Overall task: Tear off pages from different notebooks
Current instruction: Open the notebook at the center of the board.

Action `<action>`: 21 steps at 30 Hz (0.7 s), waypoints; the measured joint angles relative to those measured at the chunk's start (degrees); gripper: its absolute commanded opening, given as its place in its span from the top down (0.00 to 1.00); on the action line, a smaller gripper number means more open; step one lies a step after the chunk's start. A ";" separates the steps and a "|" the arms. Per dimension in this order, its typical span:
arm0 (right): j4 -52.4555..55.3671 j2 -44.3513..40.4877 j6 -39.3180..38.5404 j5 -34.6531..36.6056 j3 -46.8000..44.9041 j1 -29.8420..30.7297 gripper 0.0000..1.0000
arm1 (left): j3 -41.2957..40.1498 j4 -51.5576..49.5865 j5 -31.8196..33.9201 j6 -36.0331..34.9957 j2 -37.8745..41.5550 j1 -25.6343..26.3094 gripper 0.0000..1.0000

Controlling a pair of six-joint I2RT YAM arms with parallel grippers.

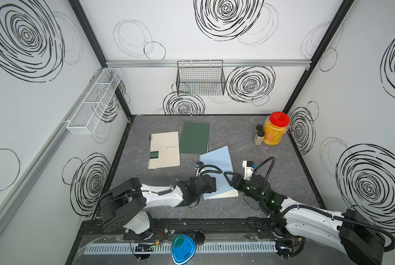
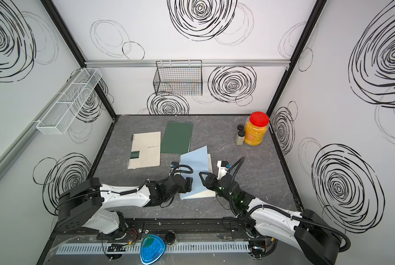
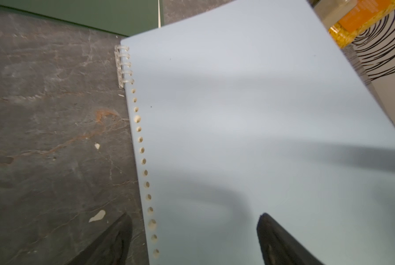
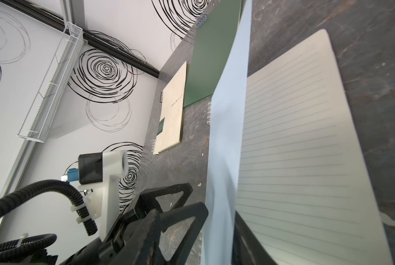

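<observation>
Seemingly 0 pages are torn yet: cream notebook [image 1: 165, 149] and green notebook [image 1: 194, 137] lie closed on the desk [image 1: 272, 165]; right gripper [image 1: 228, 177], half open, straddles the lifted cover [image 4: 226, 137] of the light blue notebook [image 1: 217, 158], left gripper [image 3: 195, 216] agape astride its spiral [image 3: 123, 66] edge.

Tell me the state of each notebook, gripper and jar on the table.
Cream spiral notebook: closed, flat.
Dark green top-bound notebook: closed, flat.
Light blue spiral notebook: cover lifted, lined page exposed.
Left gripper: open, straddling the blue notebook's punched edge.
Right gripper: half open, straddling the lifted cover.
Red-lidded plastic jar: upright, lid on.
</observation>
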State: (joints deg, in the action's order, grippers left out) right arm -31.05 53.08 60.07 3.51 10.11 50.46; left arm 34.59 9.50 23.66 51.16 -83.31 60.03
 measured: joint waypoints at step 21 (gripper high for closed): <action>-8.52 2.16 -7.52 -2.36 0.59 3.56 0.45 | 13.29 -13.44 1.07 -8.85 13.84 -7.56 0.07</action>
State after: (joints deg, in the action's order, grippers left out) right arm -39.57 55.24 52.56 1.15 10.70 54.02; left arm 47.88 -3.95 24.73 42.30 -69.47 52.47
